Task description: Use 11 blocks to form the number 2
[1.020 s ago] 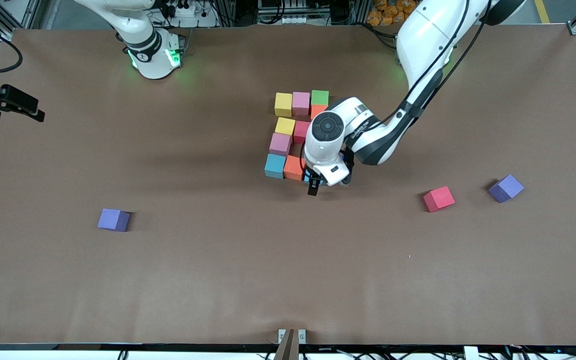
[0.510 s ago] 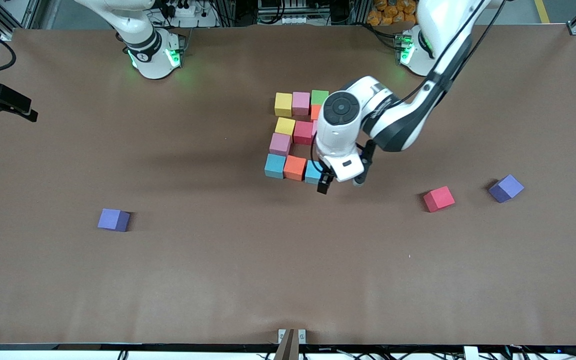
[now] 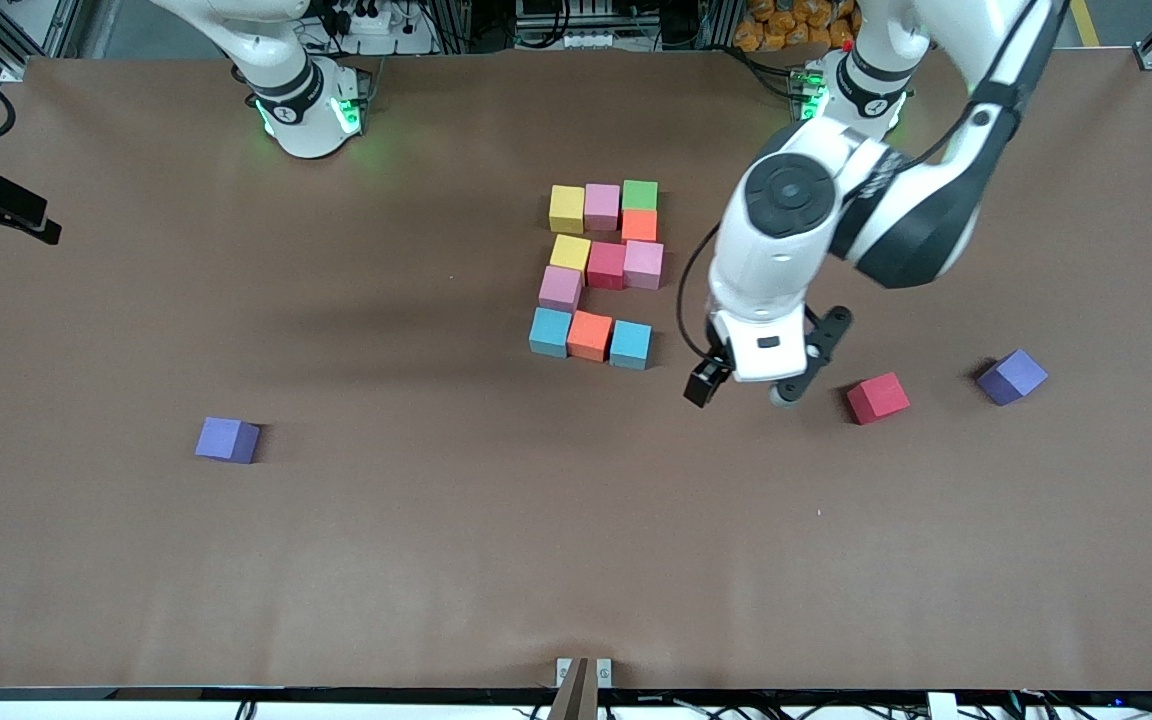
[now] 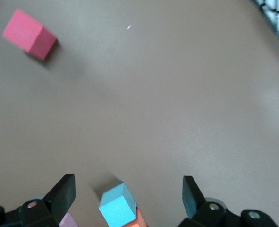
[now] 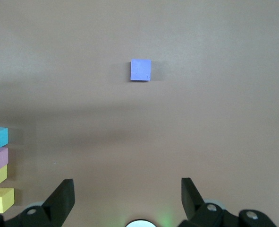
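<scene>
Front view: eleven small matte foam cubes sit packed together mid-table in the outline of a 2. Row farthest from the camera: yellow cube [image 3: 566, 208], light pink cube [image 3: 601, 206], green cube [image 3: 639, 194]. An orange cube [image 3: 638, 225] touches the green one on its camera side. Middle row: second yellow cube [image 3: 569, 252], crimson cube [image 3: 605, 265], second light pink cube [image 3: 643, 264]. A third light pink cube [image 3: 560, 288] sits just nearer the camera than the second yellow. Nearest row: light blue cube [image 3: 549, 331], second orange cube [image 3: 590, 335], second light blue cube [image 3: 630, 344].

Loose on the brown table [image 3: 436, 540]: a red foam cube [image 3: 877, 397] and a purple foam cube [image 3: 1011, 376] toward the left arm's end; another purple foam cube [image 3: 227, 439] toward the right arm's end, well apart from the figure.

Left gripper [image 3: 739, 388] hangs over bare table between the figure and the red cube, fingers spread, holding nothing. Left wrist view: both fingers wide, the light blue cube [image 4: 117, 206] between them but lower down, on the table, and the red cube [image 4: 29, 34] off to one side.

Right arm waits at its base. Right wrist view: right gripper [image 5: 127, 198] spread and empty, above bare table with the purple cube [image 5: 140, 70] ahead.
</scene>
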Controlling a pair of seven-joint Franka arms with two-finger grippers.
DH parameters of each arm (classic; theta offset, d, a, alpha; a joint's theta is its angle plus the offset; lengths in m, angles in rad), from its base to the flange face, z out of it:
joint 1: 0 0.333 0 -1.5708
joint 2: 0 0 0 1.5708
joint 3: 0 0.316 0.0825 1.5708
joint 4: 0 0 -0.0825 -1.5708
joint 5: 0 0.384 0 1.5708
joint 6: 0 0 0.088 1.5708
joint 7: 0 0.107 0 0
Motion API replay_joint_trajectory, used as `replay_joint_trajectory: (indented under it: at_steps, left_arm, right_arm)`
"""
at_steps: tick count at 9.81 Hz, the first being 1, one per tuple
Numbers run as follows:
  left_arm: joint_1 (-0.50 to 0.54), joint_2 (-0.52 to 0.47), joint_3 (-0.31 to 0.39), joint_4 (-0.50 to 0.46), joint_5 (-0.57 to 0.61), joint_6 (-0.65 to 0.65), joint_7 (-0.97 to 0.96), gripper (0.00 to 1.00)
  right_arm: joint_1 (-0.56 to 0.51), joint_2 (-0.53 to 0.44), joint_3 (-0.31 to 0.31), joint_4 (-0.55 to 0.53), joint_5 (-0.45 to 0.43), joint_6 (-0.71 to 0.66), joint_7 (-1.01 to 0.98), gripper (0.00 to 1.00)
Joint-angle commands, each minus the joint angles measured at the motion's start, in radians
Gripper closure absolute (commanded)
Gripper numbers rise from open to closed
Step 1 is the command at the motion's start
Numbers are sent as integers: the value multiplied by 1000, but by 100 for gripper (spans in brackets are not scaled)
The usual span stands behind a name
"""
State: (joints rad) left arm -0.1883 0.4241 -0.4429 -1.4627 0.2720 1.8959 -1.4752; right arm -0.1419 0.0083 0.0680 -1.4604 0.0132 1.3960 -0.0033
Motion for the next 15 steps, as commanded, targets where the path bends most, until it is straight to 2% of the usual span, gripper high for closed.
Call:
replay_joint_trajectory:
  at_steps: [1, 5, 9, 11, 13, 15]
  left_arm:
    - [41, -74, 1, -8, -8, -70, 309, 0]
    - [145, -155, 0, -11, -22, -98, 615, 0]
    - [216, -219, -10, -10, -54, -100, 752, 0]
    - [210, -254, 47, -13, -123, -107, 922, 0]
    - [210, -304, 76, -18, -132, -187, 1005, 0]
    - [121, -353, 204, -21, -132, -292, 1058, 0]
  right_arm:
    - [-21, 10, 16, 28, -15, -14, -11, 0]
    - [-24, 33, 16, 26, -13, -9, -11, 0]
    - [-24, 44, 16, 26, -15, -8, -11, 0]
    - [-24, 44, 16, 28, -16, -9, -9, 0]
    - [-24, 44, 16, 28, -15, -9, -9, 0]
    - [-24, 44, 16, 28, -15, -9, -11, 0]
